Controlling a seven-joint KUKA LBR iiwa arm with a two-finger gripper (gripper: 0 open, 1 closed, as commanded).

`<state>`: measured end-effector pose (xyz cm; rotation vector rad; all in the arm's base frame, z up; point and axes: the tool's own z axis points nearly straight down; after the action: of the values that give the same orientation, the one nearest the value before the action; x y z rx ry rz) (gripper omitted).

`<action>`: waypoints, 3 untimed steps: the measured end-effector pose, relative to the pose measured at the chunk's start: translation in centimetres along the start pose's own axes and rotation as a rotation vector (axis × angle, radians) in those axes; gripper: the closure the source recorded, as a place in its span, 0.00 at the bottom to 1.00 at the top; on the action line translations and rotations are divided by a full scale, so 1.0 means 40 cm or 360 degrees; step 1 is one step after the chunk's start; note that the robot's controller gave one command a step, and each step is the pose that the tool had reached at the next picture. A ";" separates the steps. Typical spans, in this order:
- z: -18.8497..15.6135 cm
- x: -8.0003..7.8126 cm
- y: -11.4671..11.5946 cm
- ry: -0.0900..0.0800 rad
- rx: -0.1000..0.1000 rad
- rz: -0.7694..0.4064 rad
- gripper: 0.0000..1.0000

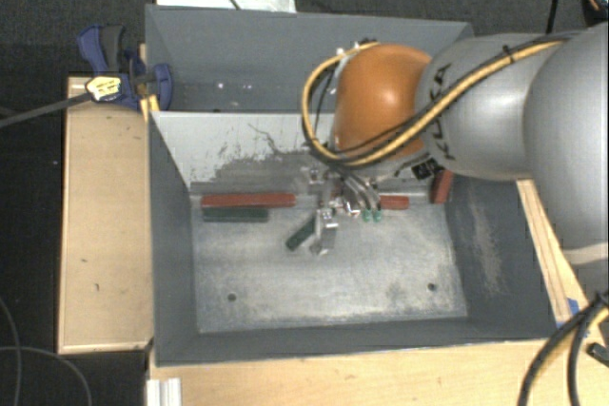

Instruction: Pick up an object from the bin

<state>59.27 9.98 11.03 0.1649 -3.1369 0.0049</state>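
Well, my jaws hang low over the middle of the grey metal bin (314,299), close to its floor and somewhat nearer the back wall than the front. I cannot tell whether they are open or closed, because my rounded orange wrist cover (376,100) and the yellow and black cables (319,124) looped around it sit above them and hide most of their shape.

Just beside the tip, on its left, lies a small dark green block (303,239). It is tilted, with one end pointing toward the bin's front left. It looks to be touching the tip or very nearly so, and I cannot make out whether it sits between the jaws or only against them.

Further left, along the foot of the back wall, a long reddish-brown flat bar (245,200) lies lengthwise. A shorter dark green bar (233,215) lies just in front of it and parallel to it. On the other side of my wrist, a short red piece (396,202) rests by the back wall, and a small orange-red block (441,187) sits near the right wall.
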 end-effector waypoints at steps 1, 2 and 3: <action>-0.015 0.030 -0.012 0.0001 -0.0004 -0.0523 0.00; 0.102 0.014 -0.018 0.0005 -0.0006 -0.0879 0.00; 0.101 0.013 -0.017 0.0004 -0.0008 -0.0867 0.00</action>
<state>58.82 9.22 7.01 1.0017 -2.9732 -0.0026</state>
